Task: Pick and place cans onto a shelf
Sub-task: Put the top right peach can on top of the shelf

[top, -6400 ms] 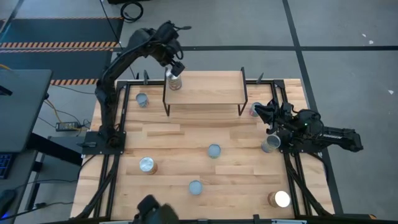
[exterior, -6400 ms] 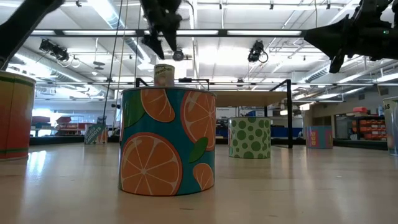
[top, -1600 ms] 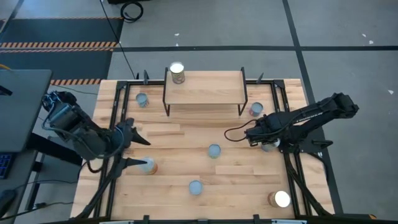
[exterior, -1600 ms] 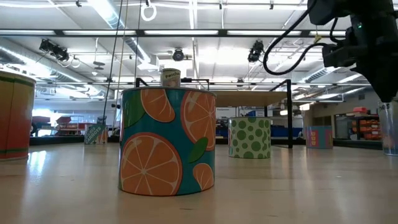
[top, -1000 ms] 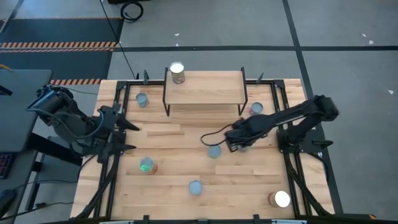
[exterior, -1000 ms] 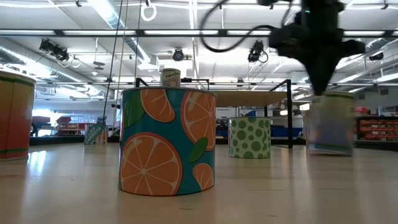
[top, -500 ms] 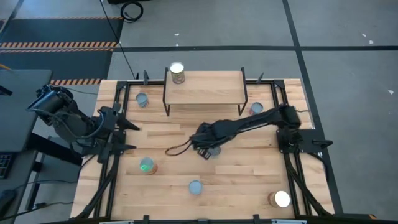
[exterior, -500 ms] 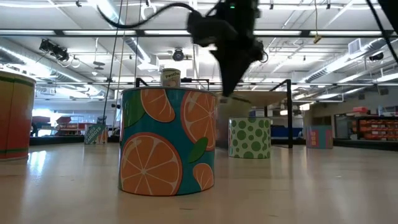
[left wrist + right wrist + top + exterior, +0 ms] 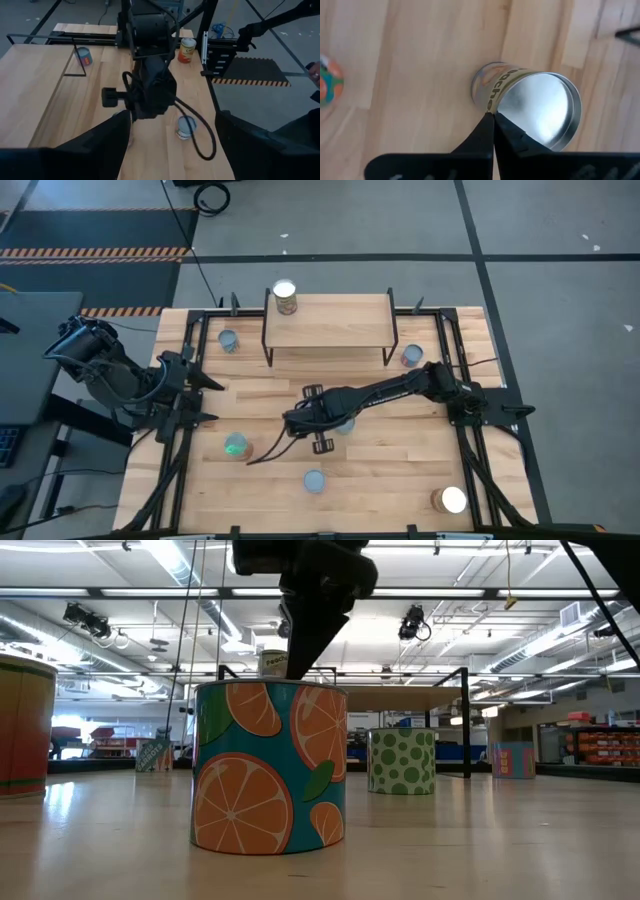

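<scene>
Floor: grey concrete (image 9: 560,300) crossed by dark seam lines (image 9: 480,255), on the far side of the right gripper (image 9: 318,420).
Hazard tape: orange-and-black striped strips (image 9: 95,252) on the floor, beyond the left gripper (image 9: 205,398).
Cable: a black coil (image 9: 210,195) lying on the floor, well apart from both.
Ceiling: long bright strip lights (image 9: 430,592) and dark rails above the right gripper.
Far wall: shelving with red items (image 9: 600,745).
</scene>
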Controlling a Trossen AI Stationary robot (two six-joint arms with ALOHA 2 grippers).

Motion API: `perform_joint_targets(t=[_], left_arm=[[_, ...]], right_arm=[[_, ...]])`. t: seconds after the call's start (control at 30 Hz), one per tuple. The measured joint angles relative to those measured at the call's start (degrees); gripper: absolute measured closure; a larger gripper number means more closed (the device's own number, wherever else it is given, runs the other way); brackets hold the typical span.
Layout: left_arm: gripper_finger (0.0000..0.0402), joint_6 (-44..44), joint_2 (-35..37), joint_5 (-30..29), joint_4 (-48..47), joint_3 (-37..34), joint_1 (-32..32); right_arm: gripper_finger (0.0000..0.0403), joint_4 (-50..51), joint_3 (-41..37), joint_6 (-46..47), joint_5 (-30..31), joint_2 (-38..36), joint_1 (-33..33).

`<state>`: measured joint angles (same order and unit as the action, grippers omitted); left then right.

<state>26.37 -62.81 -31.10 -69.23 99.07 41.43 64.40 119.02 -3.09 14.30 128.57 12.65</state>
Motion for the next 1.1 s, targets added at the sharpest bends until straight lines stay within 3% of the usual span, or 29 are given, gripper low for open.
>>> perform_joint_targets(t=[0.17,0.43,0.6,0.8,1.1], left_arm=[[0.0106,0.2,-0.2,-1.9,0.0,0.0,0.0],[0.0106,-0.1,-0.1,-3.3,2.5,-2.8,0.0],[0.0106,-0.5,1.0,-3.3,6.3,-11.9,-1.2],[0.0104,0.5,1.7,-3.0,15.6,-25.6,-6.6],[0.0045,6.5,-0.7,5.2,28.2,-41.1,-17.0]], right_arm=[[0.0367,-0.8,0.0,-6.0,-0.9,0.0,0.4],[0.0274,-4.3,0.0,-6.8,-0.4,-1.5,0.7],[0.0228,-1.0,0.1,0.5,2.5,-7.2,2.6],[0.0201,9.8,0.1,12.0,7.8,-11.6,4.9],[0.0158,17.5,0.0,23.2,12.2,-14.1,8.1]])
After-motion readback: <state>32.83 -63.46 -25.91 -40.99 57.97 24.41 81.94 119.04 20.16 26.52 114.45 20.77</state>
